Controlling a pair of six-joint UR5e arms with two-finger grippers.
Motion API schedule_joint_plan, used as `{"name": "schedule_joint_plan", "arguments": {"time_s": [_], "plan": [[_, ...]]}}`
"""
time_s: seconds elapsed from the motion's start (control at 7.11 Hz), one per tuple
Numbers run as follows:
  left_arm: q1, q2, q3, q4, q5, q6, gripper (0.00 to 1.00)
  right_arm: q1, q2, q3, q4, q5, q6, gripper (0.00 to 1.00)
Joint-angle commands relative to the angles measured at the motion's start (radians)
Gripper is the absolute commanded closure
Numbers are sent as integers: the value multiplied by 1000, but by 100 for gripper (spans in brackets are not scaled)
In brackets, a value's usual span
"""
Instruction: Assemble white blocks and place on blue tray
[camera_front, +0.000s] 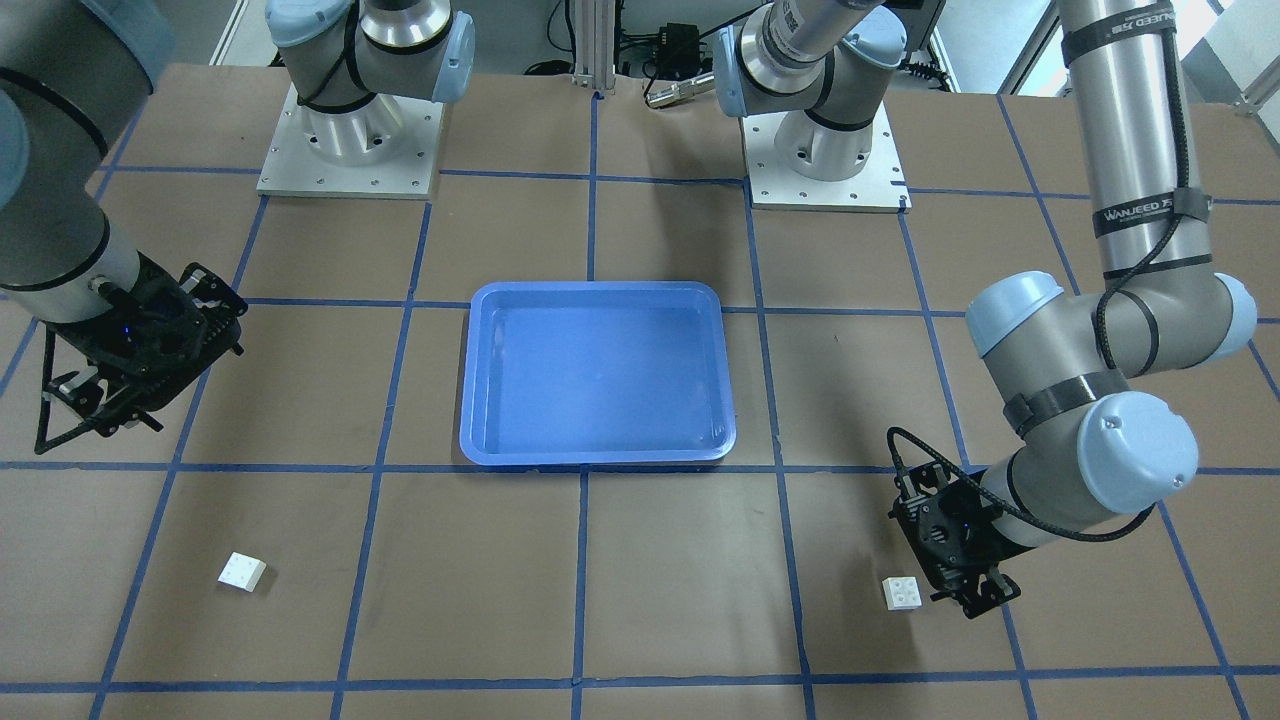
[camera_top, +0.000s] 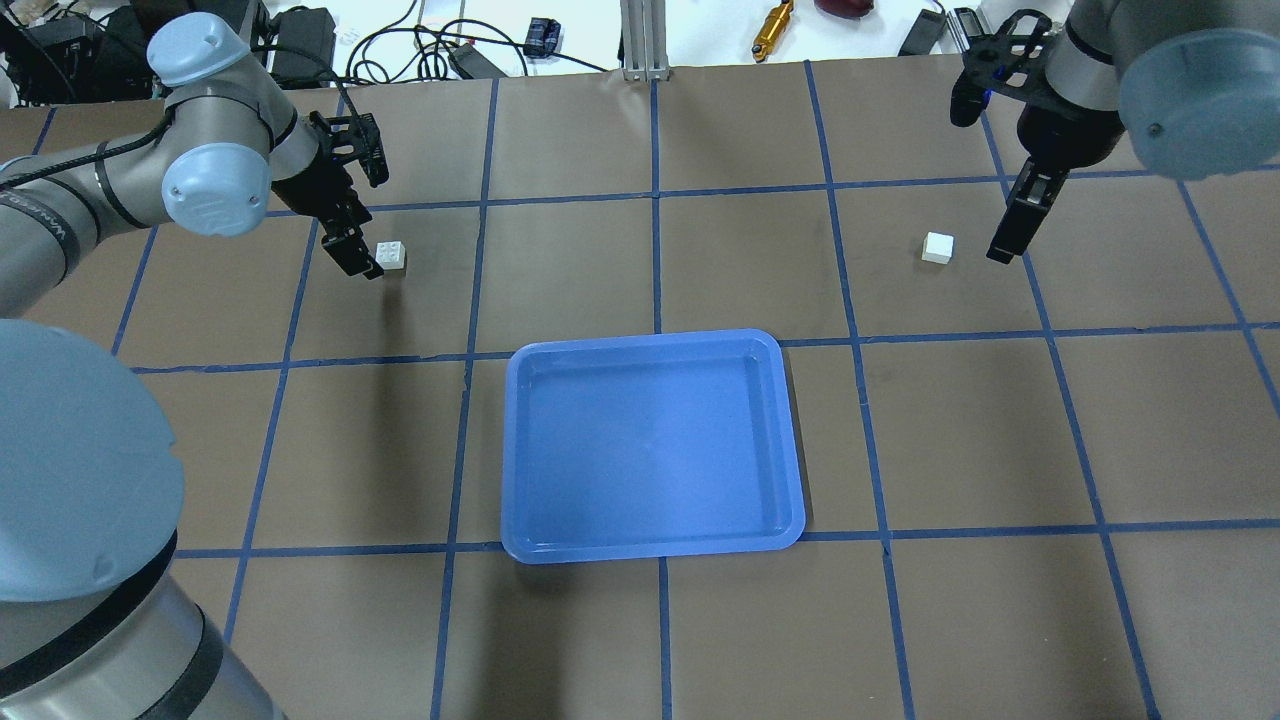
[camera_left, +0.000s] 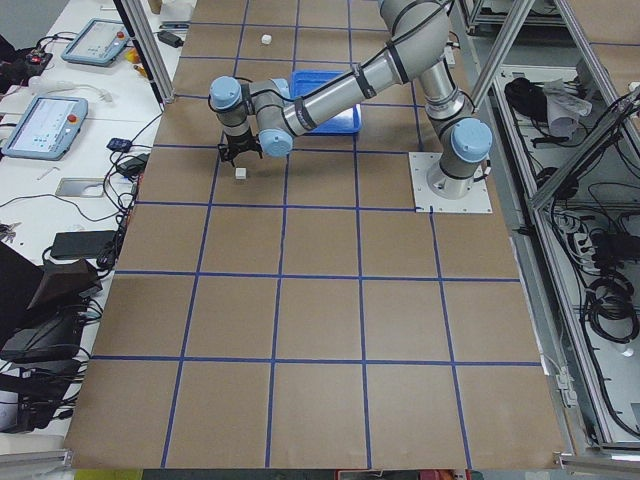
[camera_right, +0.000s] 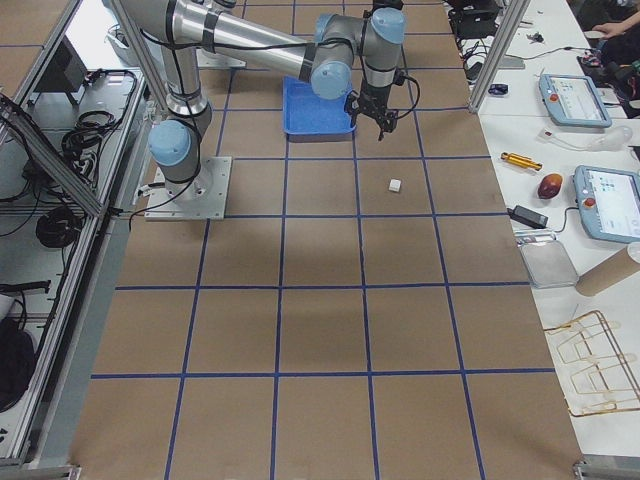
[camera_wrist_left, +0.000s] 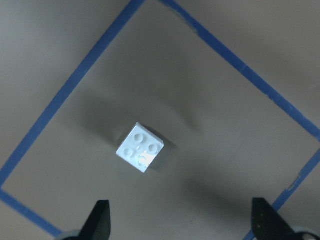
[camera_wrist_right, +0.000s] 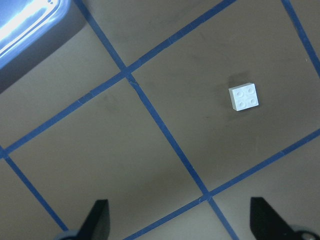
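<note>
Two white blocks lie studs up on the brown table. One white block (camera_top: 391, 257) lies far left of the blue tray (camera_top: 520, 545); it also shows in the front view (camera_front: 903, 592) and the left wrist view (camera_wrist_left: 140, 153). My left gripper (camera_top: 356, 252) is open and empty, close beside this block, which lies ahead of the fingers (camera_wrist_left: 100, 222). The other white block (camera_top: 937, 247) lies far right, also in the front view (camera_front: 242, 572) and the right wrist view (camera_wrist_right: 244, 96). My right gripper (camera_top: 1006, 243) is open and empty, above the table to the block's right.
The tray (camera_front: 480, 440) holds nothing and sits mid-table; its corner shows in the right wrist view (camera_wrist_right: 30, 25). Blue tape lines grid the table. Cables and a yellow tool (camera_top: 772, 22) lie beyond the far edge. The arm bases (camera_front: 350, 150) stand at the robot's side.
</note>
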Motion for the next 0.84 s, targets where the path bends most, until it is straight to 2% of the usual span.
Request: {"name": "schedule_joint_plan", "arguments": {"time_s": [0.0,0.14,0.28,0.42,0.7], "plan": [[38,-47,7,57,-87,204,0,-3,82,-2,-127,7,-120,0],[40,-65,31,57,-114,274,0,-3,116,-7,-186,7,-172,0],[52,-79,42,54,-184,328,0,-3,145,-17,-191,8,-183,0],[84,-82,35,51,-197,370,0,-3,176,-19,-249,8,-180,0],[107,-102,30,50,-262,384,0,-6,243,-20,-368,14,-168,0]]}}
